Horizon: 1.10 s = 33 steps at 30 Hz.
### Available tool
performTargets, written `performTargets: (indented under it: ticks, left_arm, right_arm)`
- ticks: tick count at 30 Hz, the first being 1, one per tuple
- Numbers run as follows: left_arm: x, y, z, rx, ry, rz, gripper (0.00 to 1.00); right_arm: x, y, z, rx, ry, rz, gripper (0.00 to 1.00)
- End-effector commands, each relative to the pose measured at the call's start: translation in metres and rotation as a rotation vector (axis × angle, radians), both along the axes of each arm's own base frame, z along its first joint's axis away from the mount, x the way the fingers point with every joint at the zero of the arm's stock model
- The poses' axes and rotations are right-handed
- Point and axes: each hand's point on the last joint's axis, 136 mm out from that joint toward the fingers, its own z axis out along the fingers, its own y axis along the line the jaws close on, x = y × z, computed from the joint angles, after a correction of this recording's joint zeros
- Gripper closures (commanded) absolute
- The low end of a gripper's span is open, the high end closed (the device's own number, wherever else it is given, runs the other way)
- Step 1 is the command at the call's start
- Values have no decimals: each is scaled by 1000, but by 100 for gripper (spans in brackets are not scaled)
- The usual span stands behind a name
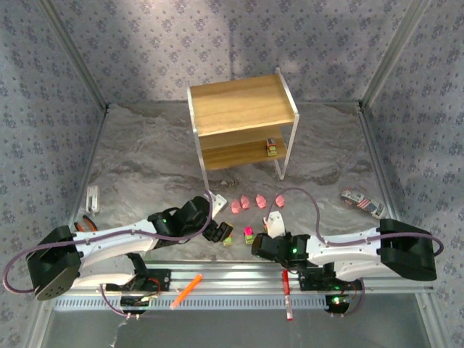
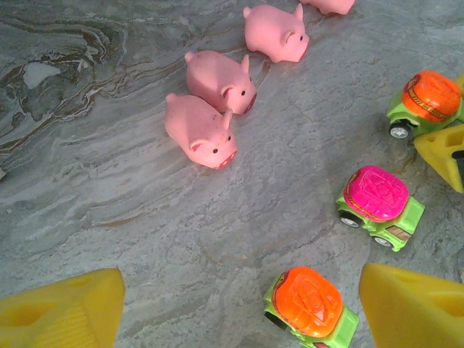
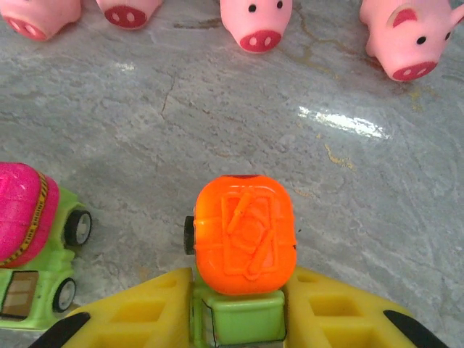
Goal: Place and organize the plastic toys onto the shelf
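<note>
Grey marbled tabletop (image 1: 145, 159) spreads between blue-patterned fabric walls, and the two-tier wooden shelf on thin white metal legs (image 1: 243, 101) stands at its far middle. One small blocky plastic toy (image 1: 272, 146) sits on the shelf's lower board, at the right end. Nearer, four pink plastic pigs (image 1: 261, 202) stand in a row (snouts toward the near side). Nearer still are three little green trucks, apart from the pigs. The magenta-topped truck (image 2: 377, 197) is in the middle. The left orange-topped truck (image 2: 310, 308) lies between the parted, released yellow fingers of the left gripper (image 2: 239, 312), just beside one finger. The right orange-topped truck (image 3: 245, 232) is grasped at its green sides by the right gripper (image 3: 239, 297).
</note>
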Motion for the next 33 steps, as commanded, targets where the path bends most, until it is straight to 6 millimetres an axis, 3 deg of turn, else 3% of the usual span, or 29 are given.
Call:
performTargets:
  ticks: [1, 16, 33]
  left_arm:
    - [1, -12, 13, -36, -18, -30, 16]
    - [0, -7, 20, -55, -44, -26, 18]
    - [-3, -4, 31, -102, -74, -35, 18]
  right_arm:
    - [1, -1, 10, -2, -9, -11, 70]
    - [15, 5, 56, 24, -41, -8, 73]
    - [59, 20, 115, 58, -90, 1, 73]
